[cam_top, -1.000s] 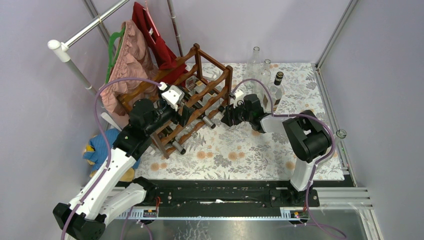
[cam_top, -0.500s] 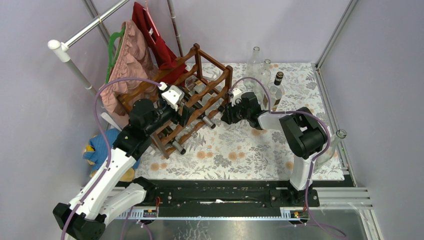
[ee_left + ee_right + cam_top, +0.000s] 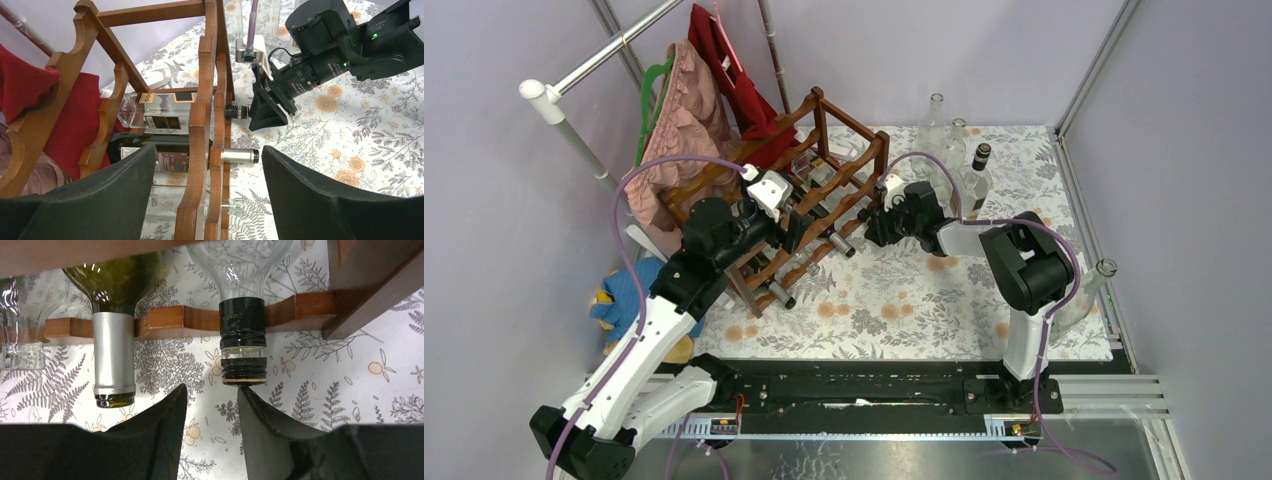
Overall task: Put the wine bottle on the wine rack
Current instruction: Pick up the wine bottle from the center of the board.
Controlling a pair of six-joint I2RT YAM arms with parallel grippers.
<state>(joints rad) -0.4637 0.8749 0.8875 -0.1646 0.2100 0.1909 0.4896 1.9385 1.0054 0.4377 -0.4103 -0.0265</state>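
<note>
The dark reddish-brown wine rack (image 3: 849,160) stands at the back left of the floral mat. A clear wine bottle with a black cap (image 3: 242,355) lies in a rack slot (image 3: 165,320), its neck poking out over the scalloped rail. My right gripper (image 3: 211,390) is open just in front of that cap, its right fingertip at the cap's rim and nothing between the fingers. My left gripper (image 3: 208,150) is open wide, its fingers on either side of the rack's front rails (image 3: 200,100) with gaps showing. The left wrist view shows the right gripper (image 3: 270,107) facing the cap (image 3: 239,112).
A green bottle with a silver neck (image 3: 114,360) and another clear one (image 3: 22,355) lie in neighbouring slots. Bottles stand at the back (image 3: 977,180) and one leans at the right edge (image 3: 1089,295). Clothes (image 3: 684,110) hang behind the rack; a stuffed toy (image 3: 619,300) lies left.
My right wrist has shifted slightly left and back toward the rack, and its jaws have narrowed somewhat. The left arm has stayed still.
</note>
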